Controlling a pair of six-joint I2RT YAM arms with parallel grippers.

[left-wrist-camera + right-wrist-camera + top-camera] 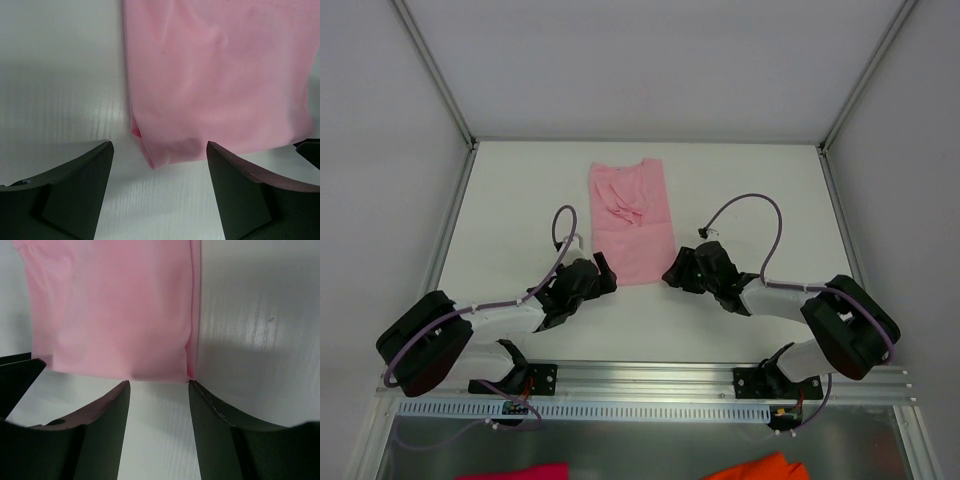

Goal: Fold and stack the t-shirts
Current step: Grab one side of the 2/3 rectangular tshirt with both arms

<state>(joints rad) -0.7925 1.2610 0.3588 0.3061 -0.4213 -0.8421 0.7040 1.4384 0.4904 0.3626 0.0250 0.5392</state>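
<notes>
the pink t-shirt (630, 220) lies as a long narrow strip at the centre of the top view, on the white table (520, 200). your left gripper (605, 268) and right gripper (676, 272) angle in low from the lower corners, jaws spread and holding nothing. each faces a lower hem corner, seemingly ready to pinch it and fold upward.

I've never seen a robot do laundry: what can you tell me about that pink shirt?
The pink t-shirt is thin, soft cloth, folded into a long narrow strip lying flat on the white table, with wrinkles bunched in its far half. The open left hand and right hand sit at its two near corners, neither gripping it.
</notes>
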